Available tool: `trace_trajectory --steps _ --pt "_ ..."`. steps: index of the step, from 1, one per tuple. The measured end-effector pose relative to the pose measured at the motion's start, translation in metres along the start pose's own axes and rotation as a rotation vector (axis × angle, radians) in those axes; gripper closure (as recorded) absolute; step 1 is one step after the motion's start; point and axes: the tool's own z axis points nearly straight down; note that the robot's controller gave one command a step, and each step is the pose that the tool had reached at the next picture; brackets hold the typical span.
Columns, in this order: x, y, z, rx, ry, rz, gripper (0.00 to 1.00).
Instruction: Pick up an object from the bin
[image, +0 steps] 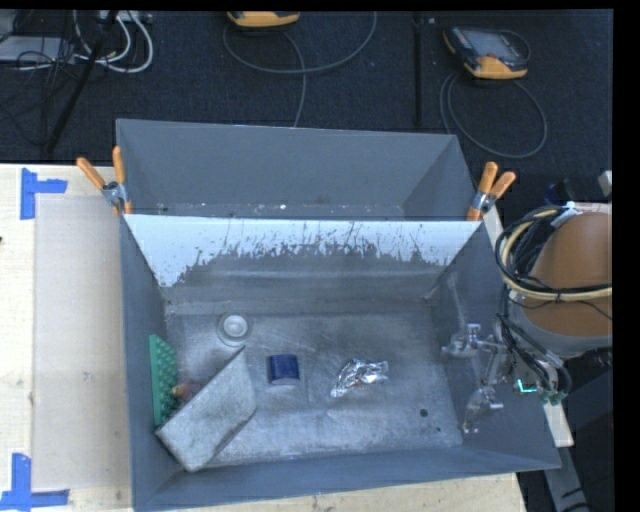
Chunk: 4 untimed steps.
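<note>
We see the gripper (476, 376) at the right side of the bin (300, 180), its fingers apart, holding nothing, well apart from the crumpled foil (359, 376).

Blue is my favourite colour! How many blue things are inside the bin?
1. A small blue square lies on the floor of the bin, between the grey cloth and the crumpled foil. The cloth could hide more.

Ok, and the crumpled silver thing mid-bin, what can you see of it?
The crumpled silver foil looks like thin shiny metal wrap, scrunched into an irregular wad with bright glints and dark creases, lying flat and somewhat wider than tall. It sits on the bin floor near the middle, touching nothing else; a small blue block lies apart to its left.
</note>
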Motion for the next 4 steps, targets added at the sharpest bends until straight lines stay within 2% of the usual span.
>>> trace_trajectory --steps 1,2,3,4 --pt "-0.057 0.032 0.084 0.001 -0.012 0.117 0.0" --pt "-0.029 0.098 0.082 0.001 -0.013 0.086 0.0" --pt "-0.029 0.096 0.081 0.001 -0.007 0.085 1.0" --pt "-0.008 0.115 -0.072 0.003 -0.014 -0.154 1.0"
